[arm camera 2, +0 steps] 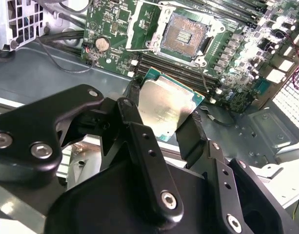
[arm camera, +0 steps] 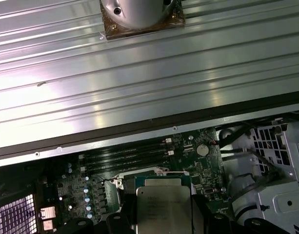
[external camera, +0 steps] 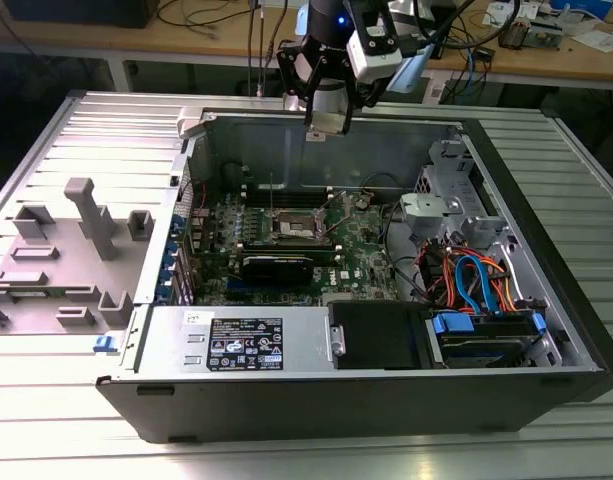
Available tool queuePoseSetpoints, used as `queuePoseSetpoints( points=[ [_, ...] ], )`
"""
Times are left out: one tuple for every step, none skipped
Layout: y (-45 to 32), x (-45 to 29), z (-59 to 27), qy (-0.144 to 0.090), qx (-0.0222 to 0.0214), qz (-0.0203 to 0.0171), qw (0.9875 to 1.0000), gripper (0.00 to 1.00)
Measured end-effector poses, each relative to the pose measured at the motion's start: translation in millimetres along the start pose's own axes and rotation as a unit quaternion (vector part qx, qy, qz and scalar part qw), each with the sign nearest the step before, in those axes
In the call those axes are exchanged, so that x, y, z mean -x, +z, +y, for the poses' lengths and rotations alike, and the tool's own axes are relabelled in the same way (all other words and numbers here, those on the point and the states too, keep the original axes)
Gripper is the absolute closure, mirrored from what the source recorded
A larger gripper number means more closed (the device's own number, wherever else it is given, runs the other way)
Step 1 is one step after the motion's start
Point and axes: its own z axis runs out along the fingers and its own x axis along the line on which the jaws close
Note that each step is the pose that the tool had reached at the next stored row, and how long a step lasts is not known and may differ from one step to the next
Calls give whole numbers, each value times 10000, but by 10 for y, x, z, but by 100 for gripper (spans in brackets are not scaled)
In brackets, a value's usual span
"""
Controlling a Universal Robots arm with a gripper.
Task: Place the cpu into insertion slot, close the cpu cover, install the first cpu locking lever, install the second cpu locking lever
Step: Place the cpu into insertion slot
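Gripping the small flat square cpu [arm camera 2: 161,105] with the silver-grey metal top: the black two-finger claw [arm camera 2: 165,113] is clamped on its opposite edges, fingers [arm camera 2: 190,136] touching both sides.

Second wrist view: the cpu is tilted with its green edge visible. It hangs above the green motherboard [arm camera 2: 115,29], apart from the square dark-centred insertion slot [arm camera 2: 186,33] with the silvery rim. The slot is bare, contact grid exposed. The thin silvery cpu cover [arm camera 2: 142,22], a frame with a square window, is swung open at the slot's edge.

First wrist view: the same cpu [arm camera: 164,209] from the other side, between the fingers [arm camera: 126,217]. It adds the ribbed aluminium desk [arm camera: 139,87] and a round silver metal cylinder [arm camera: 139,14] on a square plate.

Exterior view adds the overall layout. The claw [external camera: 326,122] is high over the rear wall of the open black computer case [external camera: 386,400], well above the slot [external camera: 294,226]. A grey plastic fixture [external camera: 81,235] sits on the desk at the exterior view's left of the case.
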Motion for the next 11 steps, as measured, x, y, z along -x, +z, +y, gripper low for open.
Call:
queuePoseSetpoints(
  points=[
    [0,0,0,0,0,0,10000,46],
    [0,0,-1,0,1,0,10000,46],
    [0,0,-1,0,1,0,10000,46],
    [0,0,-1,0,0,0,10000,46],
    [0,0,-1,0,0,0,10000,46],
    [0,0,-2,1,1,0,10000,46],
    [0,0,-2,16,0,-1,10000,46],
    [0,1,-2,55,1,-5,10000,46],
    [1,1,-2,82,2,-7,10000,46],
    [1,0,-2,110,2,-10,9999,46],
    [2,1,-2,171,3,-15,9999,46]
  ],
)
